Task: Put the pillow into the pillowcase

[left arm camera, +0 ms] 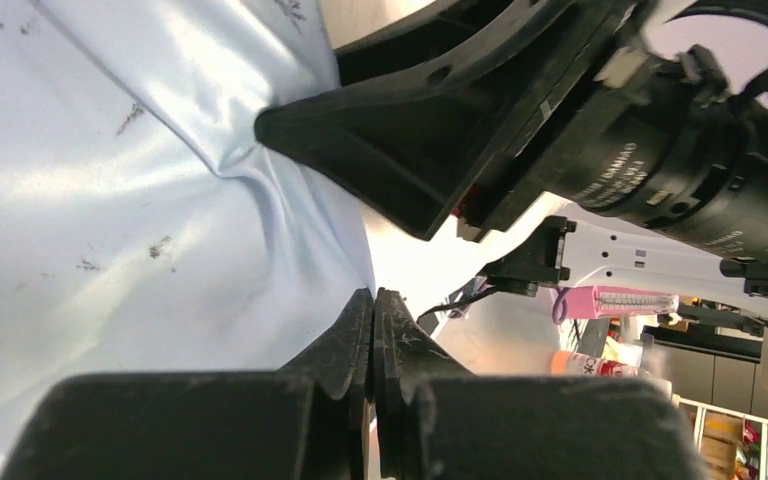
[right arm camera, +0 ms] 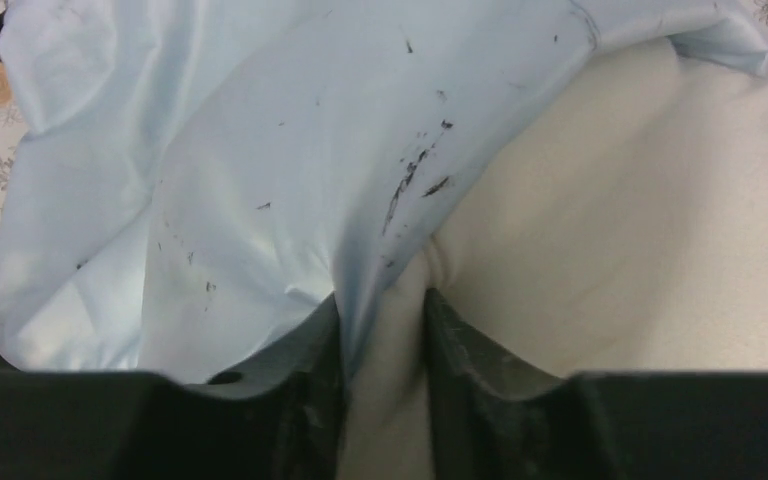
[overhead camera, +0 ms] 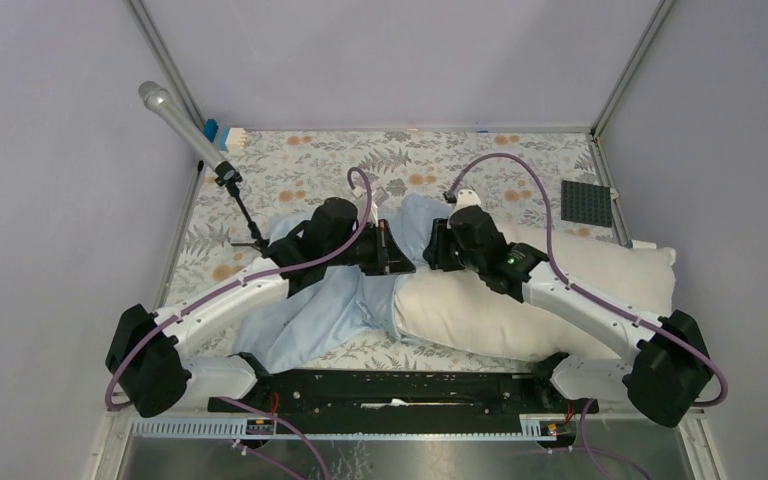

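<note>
While the left gripper [left arm camera: 373, 335] is pinched flat on the hem of the pillowcase [overhead camera: 305, 320], the right gripper [right arm camera: 380, 345] stands about half closed. A fold of the pillow [overhead camera: 580, 290] bulges between its fingers, and the blue hem drapes over one of them. Whether it truly bites the cushion I cannot tell from so close a view.

The trouble I would expect is at the mouth. Only one claw holds it, at one spot, so a push on so plump a cushion may bunch it against the hem rather than feed it inside. The thin, shiny cloth could also slide out of that pinch. The two claws sit just beside each other and might knock together.

The pillow lies across the floral table cloth [overhead camera: 430, 160], its long axis running left to right and tilted a little. Its left short end meets the pillowcase, and its right end reaches toward the right wall. The pillowcase is spread to its left, mouth facing right, and covers only that near end.
</note>
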Controlling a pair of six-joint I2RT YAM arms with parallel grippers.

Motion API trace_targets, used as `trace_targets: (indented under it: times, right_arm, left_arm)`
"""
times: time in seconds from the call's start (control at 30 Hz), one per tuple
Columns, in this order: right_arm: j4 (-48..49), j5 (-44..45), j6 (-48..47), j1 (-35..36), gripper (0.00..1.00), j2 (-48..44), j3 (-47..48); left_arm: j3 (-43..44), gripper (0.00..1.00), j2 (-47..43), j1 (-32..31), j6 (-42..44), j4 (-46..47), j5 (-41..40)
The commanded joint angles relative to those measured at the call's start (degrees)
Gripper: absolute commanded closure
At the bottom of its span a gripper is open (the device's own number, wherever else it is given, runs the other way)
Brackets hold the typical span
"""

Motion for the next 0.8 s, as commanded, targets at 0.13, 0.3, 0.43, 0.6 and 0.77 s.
trace_targets:
  times: [0.13,0.3,0.43,0.6,0.77]
  right_arm:
    - [4.4,-5.3,4.6,0.2,0.96,-1.7,-5.8]
    - [8.0,-6.7,5.2,0.2,1.0,-2.3,-9.2]
    - [9.9,-6.8,5.7,0.2,1.0,-2.9,-11.4]
    - [9.2,-4.3,5.3,0.2,1.0,-4.0,-10.2]
    - [4.5,5.4,5.2,0.1,1.0,-2.1,-3.2]
  left_arm:
    - [-1.1,0.93,0.0,0.0,1.8,6.4,1.2]
    - [1.4,0.8,-0.4,0.0,4.7,2.6,-1.8]
    - [3.1,0.69,-0.4,0.1,6.7,-0.3,-3.4]
    - [4.4,0.45,-0.7,-0.4,9.7,-6.1,-8.8]
    - [6.2,0.27,-1.5,-6.7,12.5,-14.1,-20.5]
